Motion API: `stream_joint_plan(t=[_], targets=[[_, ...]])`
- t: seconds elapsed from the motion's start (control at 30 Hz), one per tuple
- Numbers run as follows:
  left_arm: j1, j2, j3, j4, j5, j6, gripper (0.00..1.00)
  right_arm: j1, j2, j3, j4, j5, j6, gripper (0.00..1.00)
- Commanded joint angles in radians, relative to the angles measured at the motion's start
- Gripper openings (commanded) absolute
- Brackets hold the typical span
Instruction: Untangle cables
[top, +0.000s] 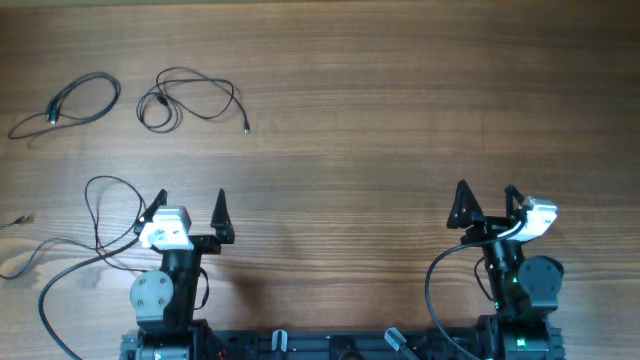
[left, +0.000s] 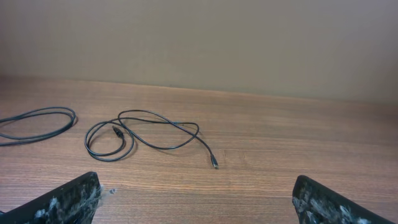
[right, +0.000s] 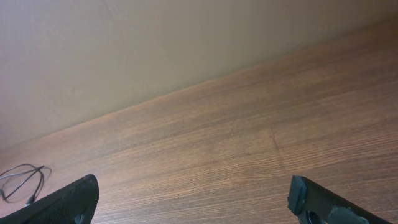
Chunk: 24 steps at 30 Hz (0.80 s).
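Three thin black cables lie apart on the wooden table. One loose loop is at the far left back. A second looped cable lies beside it, its plug end trailing right; it also shows in the left wrist view. A third cable loops at the left, close beside my left gripper. My left gripper is open and empty near the front edge, its fingertips apart in its wrist view. My right gripper is open and empty at the front right.
Thicker black cords run from the arm bases at the front. A small plug end lies at the far left edge. A plain wall stands beyond the table's back edge.
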<state>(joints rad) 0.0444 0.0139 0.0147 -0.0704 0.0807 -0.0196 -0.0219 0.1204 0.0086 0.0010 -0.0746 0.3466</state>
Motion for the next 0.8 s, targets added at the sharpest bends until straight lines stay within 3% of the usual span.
stream_joint_plan(t=[0.0,0.27,0.7,0.77], targets=[[0.003,-0.005,-0.009,0.001,0.016,0.016,1.0,-0.005,-0.012,-0.003,0.002,-0.001,0.013,1.0],[0.003,-0.005,-0.009,0.001,0.016,0.016,1.0,-0.005,-0.119,-0.003,0.003,-0.001,0.013,1.0],[0.003,-0.005,-0.009,0.002,0.016,0.016,1.0,-0.005,-0.117,-0.003,0.0,0.015,0.007,1.0],[0.003,-0.005,-0.009,0.001,0.016,0.016,1.0,-0.005,-0.117,-0.003,0.0,0.011,-0.175,1.0]])
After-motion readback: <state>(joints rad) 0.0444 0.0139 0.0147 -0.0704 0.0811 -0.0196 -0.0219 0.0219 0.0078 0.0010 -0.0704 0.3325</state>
